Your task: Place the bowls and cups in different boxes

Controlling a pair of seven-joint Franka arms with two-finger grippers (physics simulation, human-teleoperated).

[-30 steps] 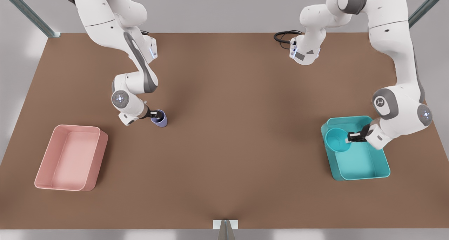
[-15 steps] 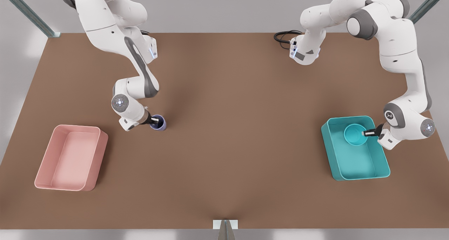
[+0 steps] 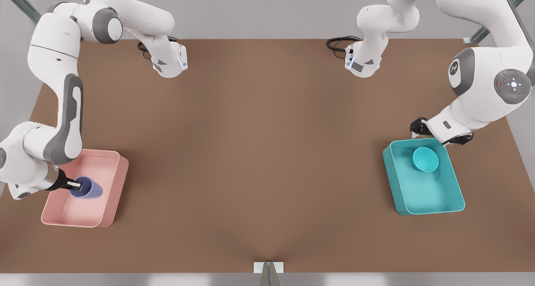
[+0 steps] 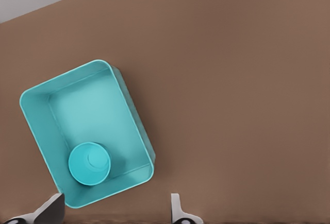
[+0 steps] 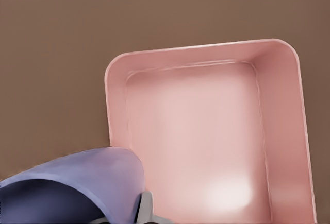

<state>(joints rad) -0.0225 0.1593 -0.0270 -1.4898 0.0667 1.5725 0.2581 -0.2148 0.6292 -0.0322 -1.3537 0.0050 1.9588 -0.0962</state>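
The teal bowl (image 3: 424, 159) (image 4: 89, 162) rests upright inside the teal box (image 3: 426, 194) (image 4: 77, 105), near its far end, on the front view's right. Behind and above that box hangs my left gripper (image 3: 439, 135) (image 4: 113, 214), open and holding nothing. On the front view's left, my right gripper (image 3: 74, 186) is shut on the rim of the lavender cup (image 3: 88, 189) (image 5: 77, 183). The cup is tilted onto its side and held over the pink box (image 3: 110, 185) (image 5: 206, 131), nearer its left wall.
The brown table (image 3: 267, 152) spreads wide between the two boxes. Both arm bases (image 3: 169, 62) (image 3: 363, 64) stand at the back edge, with a black cable (image 3: 337, 43) beside the right-hand one. A small bracket (image 3: 268, 269) sits at the front edge.
My right gripper carried the cup from the mid-left of the table to over the pink box. My left gripper let go of the bowl in the teal box and drew back and up.
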